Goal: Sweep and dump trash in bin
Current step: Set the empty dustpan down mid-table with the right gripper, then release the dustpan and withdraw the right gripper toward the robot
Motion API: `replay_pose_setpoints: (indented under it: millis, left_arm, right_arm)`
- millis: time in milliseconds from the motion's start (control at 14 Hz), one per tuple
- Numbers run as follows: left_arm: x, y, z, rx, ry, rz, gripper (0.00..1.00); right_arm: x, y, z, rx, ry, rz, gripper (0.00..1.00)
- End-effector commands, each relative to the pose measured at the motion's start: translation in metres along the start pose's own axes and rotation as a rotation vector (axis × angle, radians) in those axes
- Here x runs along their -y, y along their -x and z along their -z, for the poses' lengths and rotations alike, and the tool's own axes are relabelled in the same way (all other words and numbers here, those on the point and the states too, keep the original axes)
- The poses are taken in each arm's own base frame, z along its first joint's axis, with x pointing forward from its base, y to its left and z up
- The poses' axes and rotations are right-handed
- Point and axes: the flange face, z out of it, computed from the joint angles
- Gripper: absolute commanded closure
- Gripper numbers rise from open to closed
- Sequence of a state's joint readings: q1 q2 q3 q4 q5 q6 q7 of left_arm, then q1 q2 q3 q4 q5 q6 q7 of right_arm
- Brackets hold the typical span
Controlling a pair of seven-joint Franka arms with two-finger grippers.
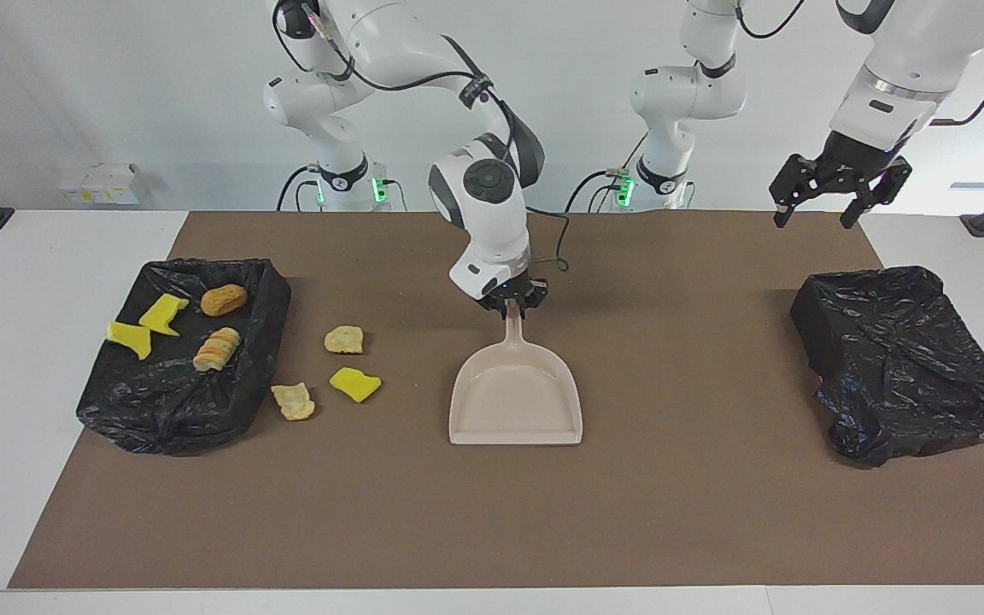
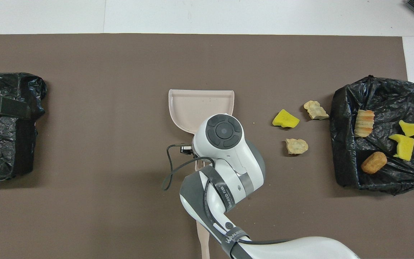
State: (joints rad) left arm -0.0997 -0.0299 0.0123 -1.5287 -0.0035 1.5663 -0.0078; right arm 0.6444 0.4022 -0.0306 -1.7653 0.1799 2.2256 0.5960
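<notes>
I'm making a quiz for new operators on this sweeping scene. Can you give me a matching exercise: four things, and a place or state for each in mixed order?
Things:
1. dustpan
2. round brown chunk
3. loose yellow sponge piece
4. left gripper

Places or states:
A. lying on the brown mat beside the bin that holds trash
B. open, in the air near the bin without trash
C. flat on the mat at mid table, its handle at the right gripper
D. inside the bin at the right arm's end

Pairs: 1-C, 2-D, 3-A, 4-B
</notes>
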Motion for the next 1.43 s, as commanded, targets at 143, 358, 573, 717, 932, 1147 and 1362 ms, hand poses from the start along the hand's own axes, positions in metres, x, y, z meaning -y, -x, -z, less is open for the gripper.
replay_pose_setpoints:
  millis: [143,358,573,717,932,1147,1362]
  left_arm:
    - [0.003,0.002,0.005,-0.003,-0.011,-0.003,0.0]
    - [0.006,0.003,0.005,0.002,-0.011,0.003,0.0]
    - [0.012,0.004,0.005,0.003,-0.012,0.009,0.0]
    - [0.011,0.003,0.005,0.0,-0.012,0.009,0.0]
    - [0.01,0.003,0.005,0.002,-0.012,0.012,0.0]
    - [0.003,0.004,0.004,0.005,-0.011,0.003,0.0]
    - [-0.003,0.007,-0.001,0.009,-0.009,-0.005,0.0]
  right_arm:
    - [-0.003,-0.007,0.008,-0.006,-0.019,0.007,0.0]
    - [-0.001,0.008,0.03,0.021,-0.012,0.021,0.0]
    - [-0.013,0.036,0.055,0.031,-0.012,0.031,0.0]
    - [-0.018,0.062,0.064,0.067,0.008,0.054,0.0]
    - [-0.011,0.099,0.068,0.095,0.023,0.087,0.0]
    - [-0.011,0.134,0.06,0.12,0.041,0.124,0.0]
    - [-0.015,0.175,0.051,0.148,0.059,0.16,0.0]
